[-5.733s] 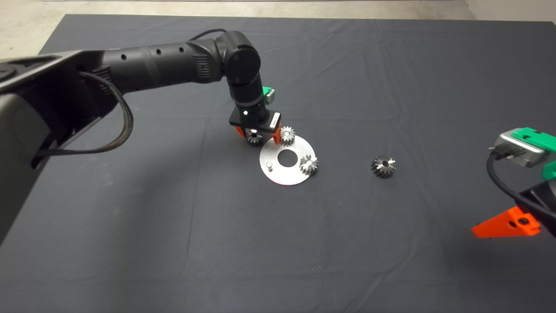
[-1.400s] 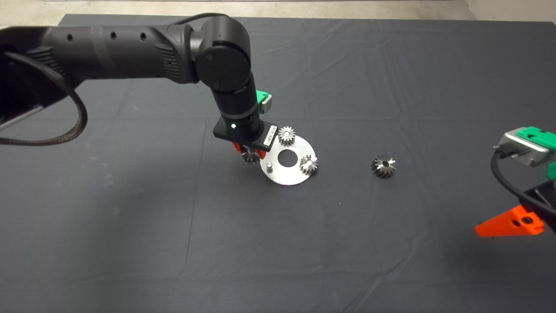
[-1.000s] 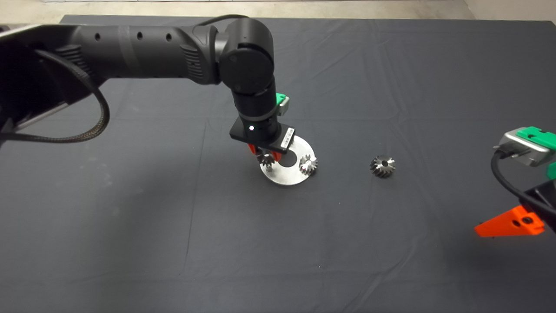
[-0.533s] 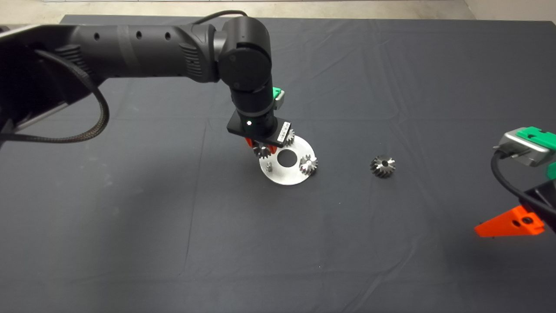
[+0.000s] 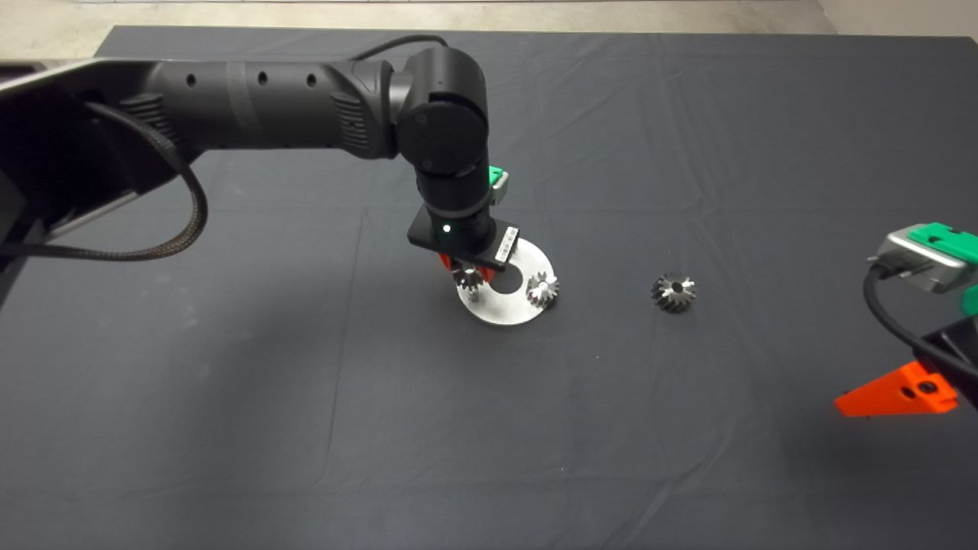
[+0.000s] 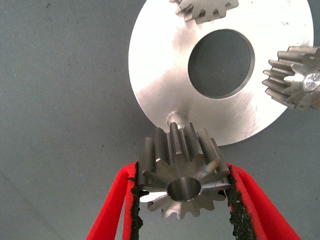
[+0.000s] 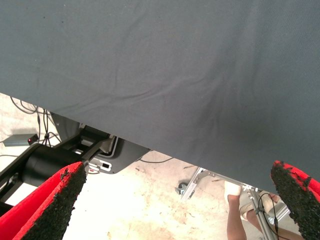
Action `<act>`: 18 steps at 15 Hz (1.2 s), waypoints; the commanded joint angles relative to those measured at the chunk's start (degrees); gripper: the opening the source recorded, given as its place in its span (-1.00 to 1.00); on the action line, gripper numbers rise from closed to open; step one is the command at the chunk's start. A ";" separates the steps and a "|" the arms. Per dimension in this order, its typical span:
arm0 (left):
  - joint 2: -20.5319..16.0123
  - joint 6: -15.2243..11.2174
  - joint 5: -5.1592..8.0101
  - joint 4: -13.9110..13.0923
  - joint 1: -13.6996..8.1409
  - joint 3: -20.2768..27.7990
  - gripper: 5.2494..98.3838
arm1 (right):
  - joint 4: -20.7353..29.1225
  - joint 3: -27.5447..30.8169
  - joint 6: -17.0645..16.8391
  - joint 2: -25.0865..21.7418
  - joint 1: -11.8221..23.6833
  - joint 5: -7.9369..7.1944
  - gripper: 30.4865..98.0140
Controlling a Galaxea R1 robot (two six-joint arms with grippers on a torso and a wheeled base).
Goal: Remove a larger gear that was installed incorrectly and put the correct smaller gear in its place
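My left gripper [image 5: 467, 276] hangs over the near-left part of the round steel plate [image 5: 510, 312] and is shut on the smaller gear [image 5: 467, 279]. In the left wrist view the smaller gear [image 6: 182, 182] sits between the black pads [image 6: 134, 210], tooth flanks dark, centre hole showing. It is held just above and slightly off the plate's bare pin [image 6: 176, 116]. The larger gear [image 5: 674, 292] lies alone on the mat to the right of the plate. My right gripper [image 5: 890, 399] waits open at the lower right edge.
Two paler gears sit on the plate [image 6: 160, 75], one [image 6: 295, 77] at its right side and one [image 6: 205, 7] at its far side, around the centre hole [image 6: 220, 62]. The right wrist view shows the mat edge, floor, cables and a person's leg [image 7: 235, 212].
The left gripper lifted the smaller gear from the mat beside the plate and carried it over the plate. In the last half second it shifted slightly right, closer over the bare pin. The right arm stayed still.
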 commanded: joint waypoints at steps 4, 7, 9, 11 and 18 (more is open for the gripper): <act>0.98 0.35 0.61 0.54 -0.08 -1.18 -0.37 | 1.98 0.26 0.00 -0.03 1.11 0.08 0.99; 0.98 0.37 1.05 0.63 0.60 -1.27 -0.37 | 1.98 0.26 0.00 -0.03 1.12 0.08 0.99; 0.89 0.37 1.14 0.80 1.15 -1.27 -0.37 | 1.98 0.26 0.00 -0.03 1.06 0.08 0.99; 0.89 0.37 1.23 1.43 2.11 -1.27 -0.37 | 1.98 0.26 0.00 -0.03 1.11 0.08 0.99; 0.89 0.37 1.14 1.60 2.20 -1.44 -0.37 | 2.07 0.35 0.00 -0.12 1.04 0.08 0.99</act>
